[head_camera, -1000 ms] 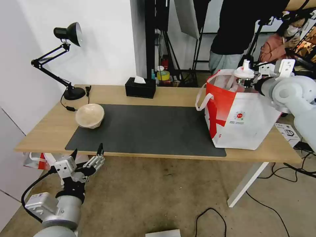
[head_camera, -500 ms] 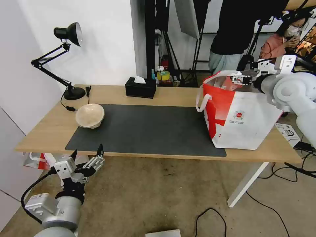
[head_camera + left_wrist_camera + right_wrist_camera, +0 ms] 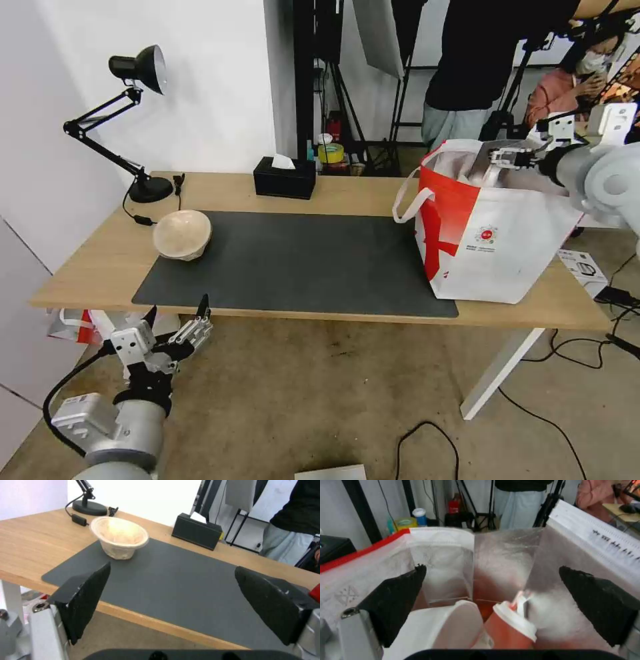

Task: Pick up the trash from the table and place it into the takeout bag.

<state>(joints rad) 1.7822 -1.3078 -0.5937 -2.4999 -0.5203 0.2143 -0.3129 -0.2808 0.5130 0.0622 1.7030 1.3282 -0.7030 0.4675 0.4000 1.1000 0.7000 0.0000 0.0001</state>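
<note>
1. Trash is split between two places: the red white-lidded cup point(image 3: 511, 627) and the wide white bowl point(image 3: 440, 630) lie inside the takeout bag point(image 3: 497, 250), below the right end effector point(image 3: 513, 159), while the beige pulp bowl point(image 3: 182, 234) sits on the bench point(image 3: 347, 193).
2. That right end effector hangs over the bag's open mouth with its fingers point(image 3: 396, 600) spread apart and nothing between them – the cup lies tilted just beneath, the white bowl beside it, foil lining around both.
3. The bag stands upright on the bench, partly on the dark grey mat point(image 3: 300, 263), with a white strap handle point(image 3: 407, 203) drooping on the side facing away from the right end effector.
4. The left end effector point(image 3: 175, 313) is in front of the bench's near edge, higher than its top, its fingers point(image 3: 83, 597) apart and empty.
5. From the left end effector, the pulp bowl is ahead and below – upright at the mat's far corner, well apart from the fingertips.
6. Beyond the pulp bowl stands a black desk lamp point(image 3: 137, 120); a black tissue box point(image 3: 285, 178) sits along the bench's back edge.
</note>
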